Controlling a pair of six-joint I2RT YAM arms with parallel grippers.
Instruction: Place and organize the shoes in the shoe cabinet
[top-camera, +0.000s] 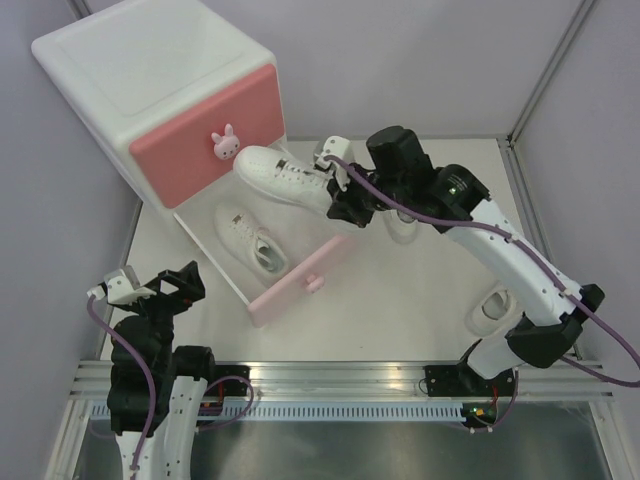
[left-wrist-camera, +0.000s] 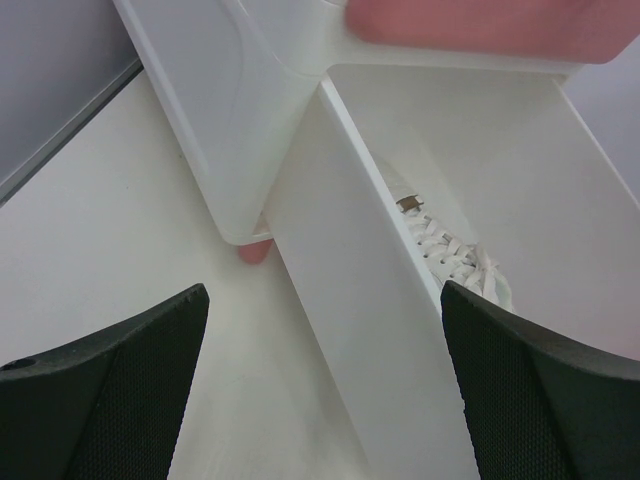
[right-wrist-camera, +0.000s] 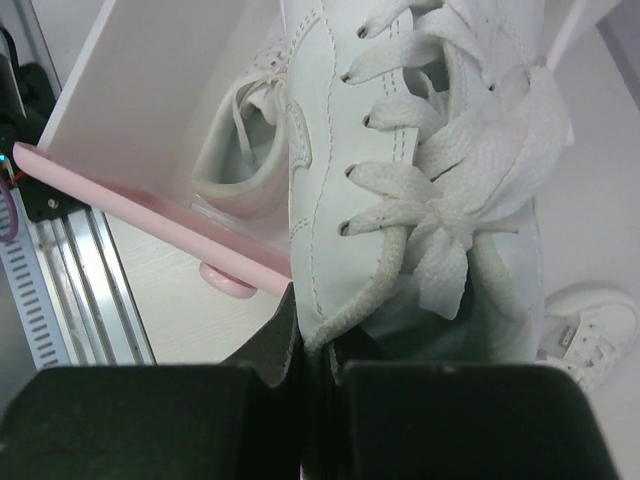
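The shoe cabinet (top-camera: 120, 70) stands at the back left with its lower drawer (top-camera: 330, 250) pulled out. One white shoe (top-camera: 250, 238) lies in the drawer; it also shows in the left wrist view (left-wrist-camera: 450, 255) and the right wrist view (right-wrist-camera: 240, 150). My right gripper (top-camera: 345, 200) is shut on the collar edge of a second white shoe (top-camera: 285, 175) and holds it above the open drawer, toe toward the cabinet. In the right wrist view that gripper (right-wrist-camera: 320, 340) pinches this shoe (right-wrist-camera: 420, 150). My left gripper (top-camera: 150, 290) is open and empty left of the drawer.
A third shoe (top-camera: 492, 310) lies on the table at the right. A fourth shoe (top-camera: 402, 228) is partly hidden under my right arm. The pale pink drawer front (top-camera: 300, 285) juts toward the table's middle. The upper drawer (top-camera: 200, 130) is shut.
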